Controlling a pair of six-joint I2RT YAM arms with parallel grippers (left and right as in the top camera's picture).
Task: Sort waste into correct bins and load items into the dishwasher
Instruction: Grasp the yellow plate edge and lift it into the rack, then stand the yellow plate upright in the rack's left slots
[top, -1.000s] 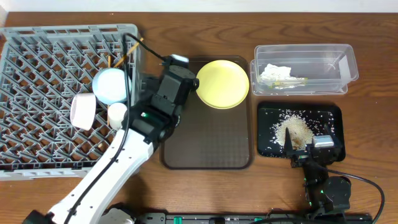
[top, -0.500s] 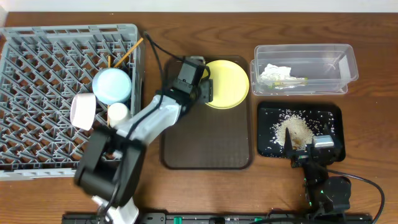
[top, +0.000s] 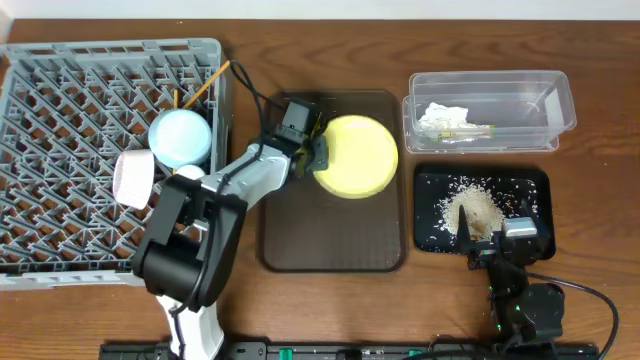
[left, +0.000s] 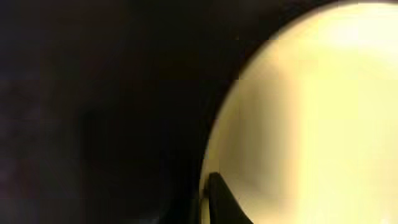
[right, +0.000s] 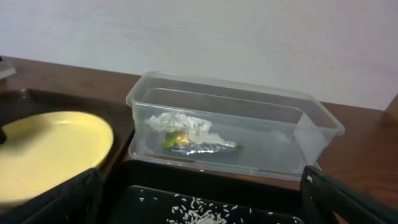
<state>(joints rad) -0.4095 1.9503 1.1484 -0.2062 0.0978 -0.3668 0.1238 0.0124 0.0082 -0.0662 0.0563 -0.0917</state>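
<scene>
The yellow plate (top: 358, 155) lies on the dark brown tray, and my left gripper (top: 312, 152) is shut on its left rim. In the left wrist view the plate (left: 311, 106) fills the right side, with one dark fingertip (left: 219, 198) over its edge. The grey dishwasher rack (top: 70, 120) holds the light blue bowl (top: 180, 137), the white bowl (top: 133, 178), the small cup (top: 188, 178) and the chopsticks (top: 205, 85). My right gripper (top: 496, 220) hangs open over the black tray (top: 535, 182) of rice scraps (top: 475, 210). The clear tub (top: 545, 105) holds the tissue (top: 440, 115) and the wrapper (right: 199, 143).
The dark brown serving tray (top: 335, 240) lies between the rack and the bins. My left arm (top: 200, 240) reaches from the front edge over the rack's right corner. A black cable (top: 250, 95) loops behind the left gripper.
My left gripper swung onto the plate's left rim and shut on it. The plate has shifted a little toward the front. The right arm has not moved.
</scene>
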